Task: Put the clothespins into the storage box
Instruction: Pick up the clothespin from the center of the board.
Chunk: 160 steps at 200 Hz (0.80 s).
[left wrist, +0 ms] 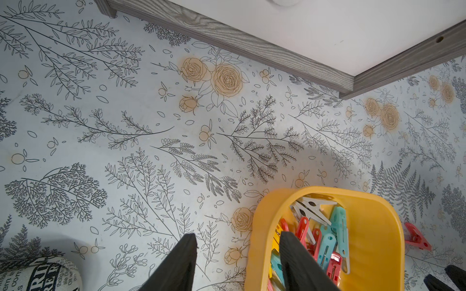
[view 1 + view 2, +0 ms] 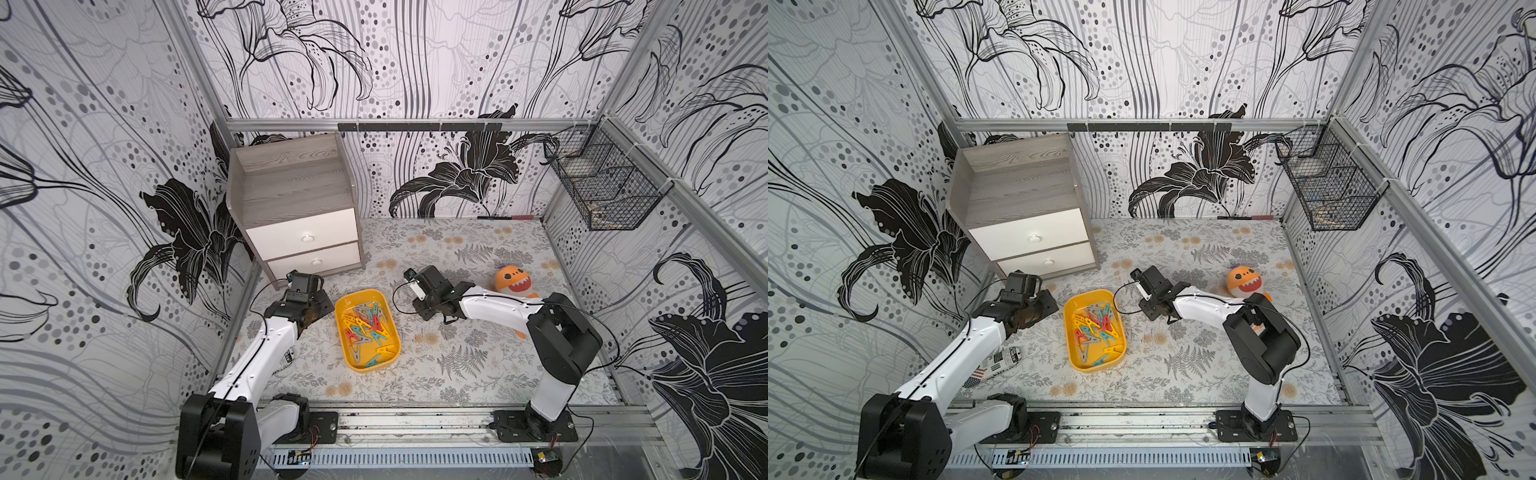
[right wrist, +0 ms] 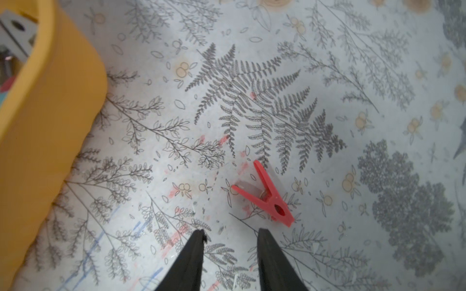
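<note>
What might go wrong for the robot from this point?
A red plastic clothespin lies on the table off to one side of the open right gripper, not between its fingers; closing now would likely miss or flick it. The open left gripper hovers near the rim of the shallow yellow plastic storage box; moving down and sideways might drag it and spill the clothespins inside.

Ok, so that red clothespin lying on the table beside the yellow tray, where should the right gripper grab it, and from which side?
Probably the solid joined end of the red clothespin, where both arms meet. It lies on its side with the spread arms pointing away, so the right gripper, open and empty, should come straight down, jaws across that narrow end.
</note>
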### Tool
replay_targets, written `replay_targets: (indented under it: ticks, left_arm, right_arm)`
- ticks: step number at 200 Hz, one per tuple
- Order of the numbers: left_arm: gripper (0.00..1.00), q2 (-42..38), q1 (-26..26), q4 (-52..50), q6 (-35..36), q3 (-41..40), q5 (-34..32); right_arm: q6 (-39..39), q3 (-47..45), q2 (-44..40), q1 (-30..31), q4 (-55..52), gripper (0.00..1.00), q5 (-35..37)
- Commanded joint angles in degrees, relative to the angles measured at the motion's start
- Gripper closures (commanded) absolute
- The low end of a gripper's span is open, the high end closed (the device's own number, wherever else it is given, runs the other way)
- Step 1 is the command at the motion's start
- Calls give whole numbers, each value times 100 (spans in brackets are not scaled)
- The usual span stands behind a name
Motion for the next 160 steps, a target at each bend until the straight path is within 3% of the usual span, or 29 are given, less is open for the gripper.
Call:
replay_targets:
  ticks: [1,46,160]
  left_arm:
    - [42,44,46,82,91,125,65]
    - [42,-42,48,-62,195,187,-106]
    - [42,-78,55,-102,176,186,-166]
  right_arm:
    - [-1211,310,375,-6,-211,60,-347]
    - [-1724,527,635,-247,-310,59,-781]
    - [-1923,856,1161,-723,-659,64,-1206]
